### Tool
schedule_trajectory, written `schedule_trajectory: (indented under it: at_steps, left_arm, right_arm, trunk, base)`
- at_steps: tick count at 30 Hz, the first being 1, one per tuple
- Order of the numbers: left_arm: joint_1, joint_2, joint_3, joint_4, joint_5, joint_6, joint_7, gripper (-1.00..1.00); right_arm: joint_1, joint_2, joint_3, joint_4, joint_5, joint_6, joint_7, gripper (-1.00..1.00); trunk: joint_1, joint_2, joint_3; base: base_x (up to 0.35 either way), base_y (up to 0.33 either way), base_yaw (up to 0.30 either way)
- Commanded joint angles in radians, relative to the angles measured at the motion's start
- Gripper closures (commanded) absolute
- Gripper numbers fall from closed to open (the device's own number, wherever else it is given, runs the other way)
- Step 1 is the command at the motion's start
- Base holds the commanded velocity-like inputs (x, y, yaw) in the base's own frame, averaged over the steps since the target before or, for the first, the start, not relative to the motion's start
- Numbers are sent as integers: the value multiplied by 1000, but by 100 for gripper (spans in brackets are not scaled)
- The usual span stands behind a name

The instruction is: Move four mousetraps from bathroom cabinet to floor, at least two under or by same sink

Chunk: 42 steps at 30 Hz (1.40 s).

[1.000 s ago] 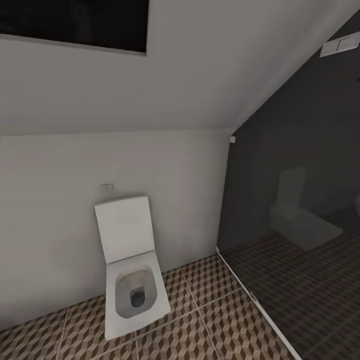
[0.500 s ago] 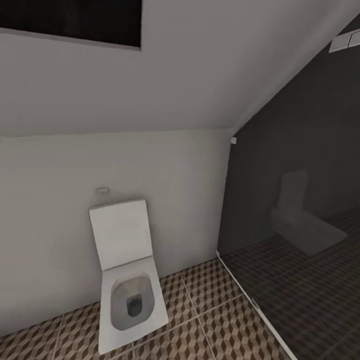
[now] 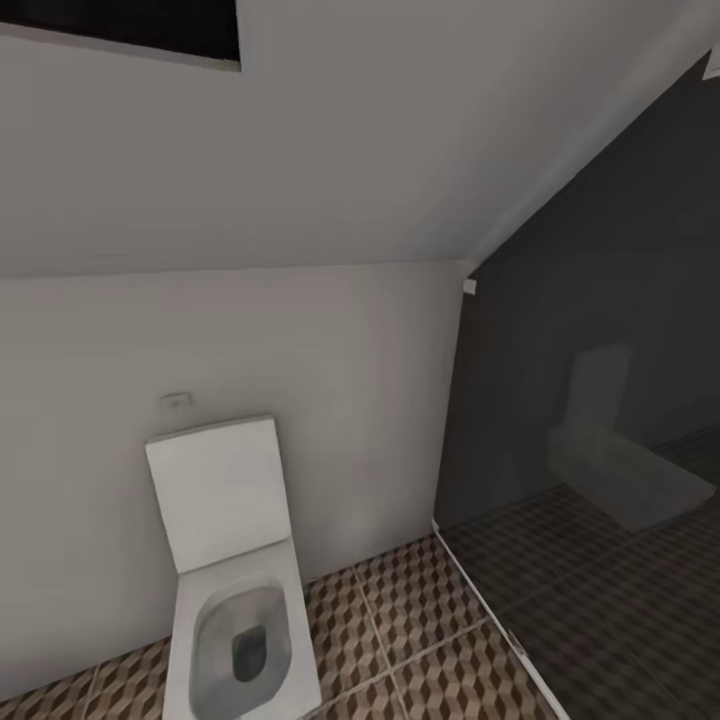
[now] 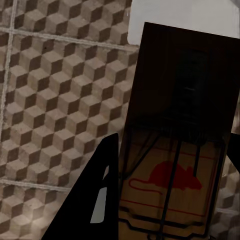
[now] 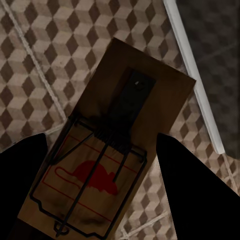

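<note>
My left gripper is clamped on one mousetrap, held above the bathroom floor. My right gripper pinches a second mousetrap over the same cube-patterned tiles, near a white threshold strip. Ahead, a white toilet stands against the wall beside a dark glass partition.

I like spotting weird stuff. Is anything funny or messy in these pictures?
Nothing is spilled or broken. The toilet stands tidy with its lid up. The odd bit: each claw carries a mousetrap, left and right, above the patterned floor.
</note>
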Motion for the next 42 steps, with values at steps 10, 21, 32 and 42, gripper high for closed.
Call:
schedule_trajectory:
  at_steps: [10,21,32,42]
  left_arm:
    - [-1,1,5,1,-1,-3,3,100]
    - [35,46,5,1,150,-5,4,100]
    - [58,73,3,1,213,-6,1,100]
    - [59,71,2,0,208,-7,-1,100]
  right_arm:
    - [-1,-3,-3,1,5,0,-2,100]
    - [-1,-3,-3,1,5,0,-2,100]
    - [-1,-2,-3,1,5,0,-2,100]
    - [-1,-2,-3,1,5,0,-2,100]
  trunk:
    - [1,-1,-1]
    - [1,-1,-1]
    - [1,-1,-1]
    - [1,-1,-1]
  base:
    - [90,-26,184]
    - [4,-1,270]
    - [0,0,274]
    - [1,0,274]
